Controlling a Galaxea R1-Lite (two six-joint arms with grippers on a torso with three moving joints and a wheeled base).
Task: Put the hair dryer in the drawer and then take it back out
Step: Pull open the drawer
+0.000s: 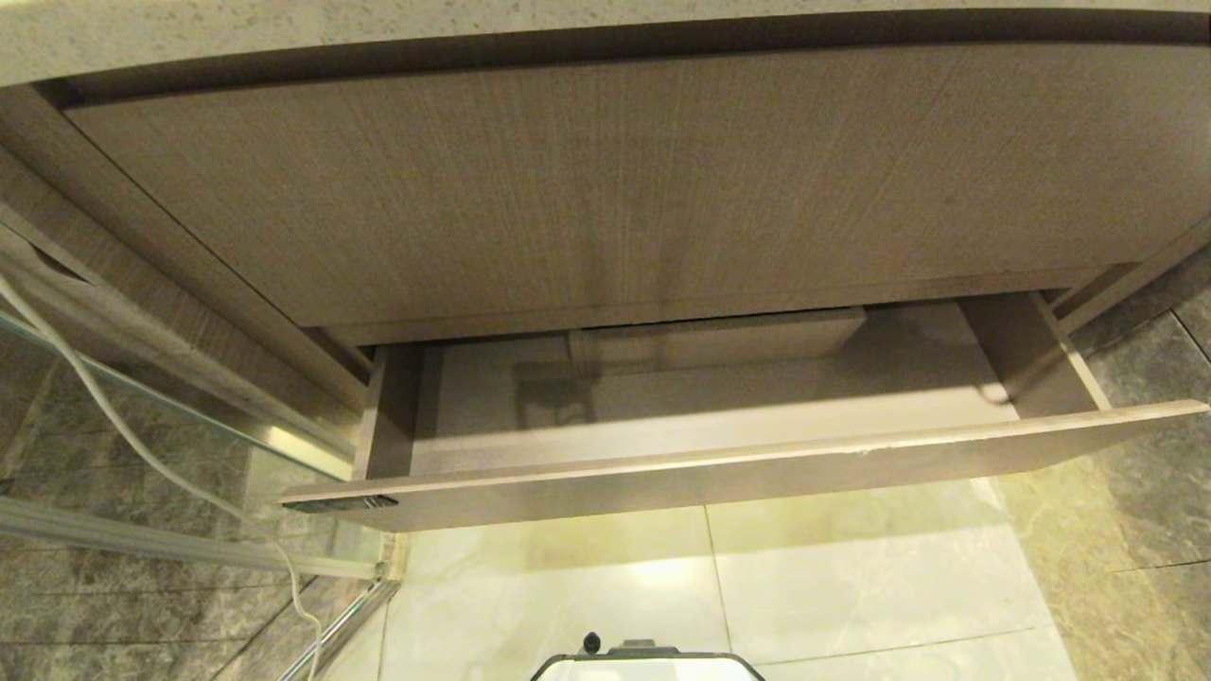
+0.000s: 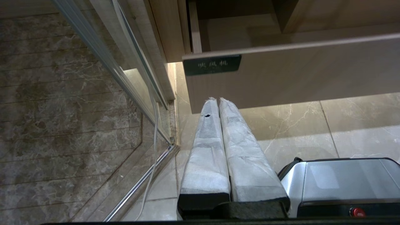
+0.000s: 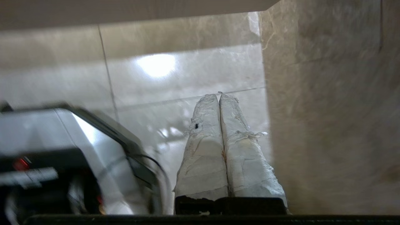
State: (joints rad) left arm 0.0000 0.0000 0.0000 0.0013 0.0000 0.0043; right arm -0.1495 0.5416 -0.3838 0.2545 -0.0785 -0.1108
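Nearest, both grippers hang low over the floor tiles: the left gripper (image 2: 217, 100) points at the drawer (image 1: 719, 478) front just beside its black tag (image 2: 212, 64), fingers pressed together on nothing; the right gripper (image 3: 218, 96) is likewise closed and empty. Beyond, the drawer stands pulled out, its inside apparently bare around the boxed notch (image 1: 719, 342). The dryer is in no view; only a white cord (image 1: 114, 416), perhaps its own, trails left. Locate the dryer first, then approach it with the fingers spread.
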